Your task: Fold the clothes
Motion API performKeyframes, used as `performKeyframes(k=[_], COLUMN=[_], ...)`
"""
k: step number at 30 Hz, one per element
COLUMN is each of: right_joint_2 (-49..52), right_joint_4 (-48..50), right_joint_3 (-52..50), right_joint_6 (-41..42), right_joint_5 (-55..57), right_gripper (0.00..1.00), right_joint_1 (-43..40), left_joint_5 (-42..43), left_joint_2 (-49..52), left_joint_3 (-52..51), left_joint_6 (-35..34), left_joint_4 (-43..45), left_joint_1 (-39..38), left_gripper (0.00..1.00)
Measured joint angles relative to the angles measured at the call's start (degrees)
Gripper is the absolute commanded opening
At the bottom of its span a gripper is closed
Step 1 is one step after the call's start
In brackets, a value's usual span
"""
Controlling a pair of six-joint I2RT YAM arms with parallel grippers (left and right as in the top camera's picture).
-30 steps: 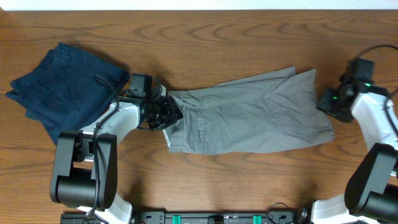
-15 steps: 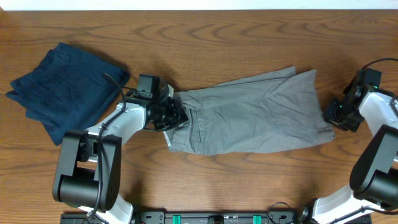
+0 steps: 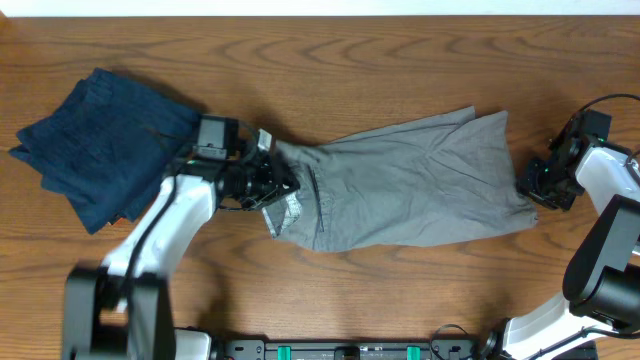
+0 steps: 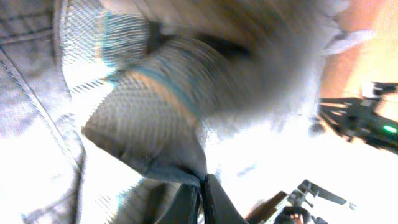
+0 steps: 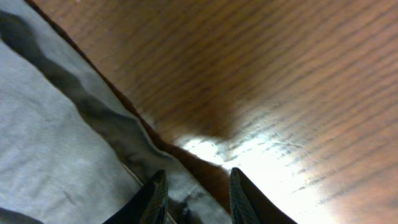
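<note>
My left gripper [image 3: 276, 184] is clamped shut on the left end of the grey shorts [image 3: 400, 185], which lie lengthwise left to right across the surface [image 3: 400, 60], while my right gripper [image 3: 528, 186], jaws parted and empty, sits right at their opposite end; no writing is legible.

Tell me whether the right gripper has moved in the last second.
Yes. Seen from overhead, the right gripper has slid along the grey shorts' leg hem, from its far corner toward its near corner.
</note>
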Motion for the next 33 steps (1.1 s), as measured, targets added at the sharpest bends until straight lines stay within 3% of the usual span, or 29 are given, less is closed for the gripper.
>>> performKeyframes(k=[6, 10, 21, 25, 30, 32, 33], right_joint_2=[0.00, 0.00, 0.00, 0.00, 0.00, 0.00, 0.00], right_joint_4=[1.36, 1.73, 0.46, -0.59, -0.92, -0.83, -0.70], right_joint_3=[0.00, 0.00, 0.00, 0.00, 0.00, 0.00, 0.00], right_joint_6=[0.17, 0.24, 0.22, 0.02, -0.26, -0.35, -0.57], right_joint_5=[-3.41, -6.62, -9.60, -9.97, -10.19, -10.29, -10.47], right_gripper=[0.33, 0.33, 0.33, 0.33, 0.34, 0.36, 0.38], right_joint_1=[-0.35, -0.79, -2.08, -2.08, -2.08, -2.08, -2.08], left_joint_5=[-6.73, -13.88, -25.07, -26.10, -29.05, -30.29, -30.73], left_joint_2=[-10.36, -11.41, -7.87, -5.64, -2.29, -0.76, 0.04], left_joint_3=[0.37, 0.37, -0.15, -0.15, -0.26, -0.26, -0.26], left_joint_6=[-0.98, -2.32, -3.85, -5.18, -9.62, -11.02, -11.37], left_joint_4=[-10.19, -16.46, -3.58, -6.25, -16.65, -17.53, -17.46], left_joint_1=[-0.04, -0.04, -0.04, -0.04, -0.09, -0.09, -0.09], left_gripper=[0.06, 0.06, 0.06, 0.06, 0.06, 0.15, 0.27])
